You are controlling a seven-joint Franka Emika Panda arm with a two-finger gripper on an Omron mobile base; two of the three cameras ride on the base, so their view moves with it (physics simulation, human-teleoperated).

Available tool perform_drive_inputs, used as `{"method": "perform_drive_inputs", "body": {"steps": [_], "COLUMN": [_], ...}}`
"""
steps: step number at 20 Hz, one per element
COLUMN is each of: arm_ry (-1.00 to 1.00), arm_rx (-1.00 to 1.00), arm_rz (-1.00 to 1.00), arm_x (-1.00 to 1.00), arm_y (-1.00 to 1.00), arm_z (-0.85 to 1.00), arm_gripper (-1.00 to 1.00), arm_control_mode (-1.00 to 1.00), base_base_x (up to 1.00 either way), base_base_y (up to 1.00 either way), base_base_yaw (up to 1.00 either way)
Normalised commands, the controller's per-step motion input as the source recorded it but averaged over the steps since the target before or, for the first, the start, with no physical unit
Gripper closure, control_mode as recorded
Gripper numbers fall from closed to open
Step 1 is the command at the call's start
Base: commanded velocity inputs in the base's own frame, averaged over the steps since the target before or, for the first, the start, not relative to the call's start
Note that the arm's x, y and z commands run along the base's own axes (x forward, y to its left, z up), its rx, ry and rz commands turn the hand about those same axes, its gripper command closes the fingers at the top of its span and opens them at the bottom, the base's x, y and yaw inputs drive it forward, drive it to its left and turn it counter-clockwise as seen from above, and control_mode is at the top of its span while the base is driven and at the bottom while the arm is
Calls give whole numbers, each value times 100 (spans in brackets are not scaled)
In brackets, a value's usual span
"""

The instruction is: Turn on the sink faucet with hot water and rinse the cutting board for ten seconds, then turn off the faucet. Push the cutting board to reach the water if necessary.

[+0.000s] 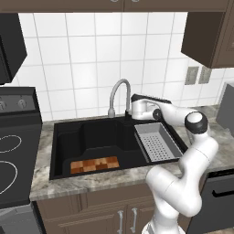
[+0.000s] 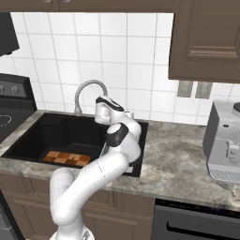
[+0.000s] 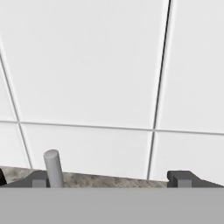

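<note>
In a kitchen with white wall tiles and a speckled stone counter, the gripper is wide open and holds nothing by the faucet, and the cutting board lies in the black sink.

no readable text, labels or signs anywhere

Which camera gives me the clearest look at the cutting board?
The left base view: the cutting board lies unobstructed on the sink floor, near its front wall. In the right base view the board appears smaller, its right end just clear of the arm.
</note>
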Motion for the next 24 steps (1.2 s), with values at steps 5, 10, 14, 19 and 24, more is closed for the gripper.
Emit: {"method": "perform_drive_inputs", "body": {"steps": [5,10,14,19,24], "arm_ry": [0,0,0,0,0], "arm_rx": [0,0,0,0,0], "arm_rz": [0,0,0,0,0], "arm_x": [0,3,2,0,0], "arm_y": [0,0,0,0,0], "arm_z": [0,0,0,0,0], "arm_gripper": [-100,-100,-100,-100,-100], "arm_control_mode": [-100,-100,-100,-100,-100], "base_base_x": [0,0,0,0,0], "base_base_y": [0,0,0,0,0], "base_base_yaw": [0,0,0,0,0]}}
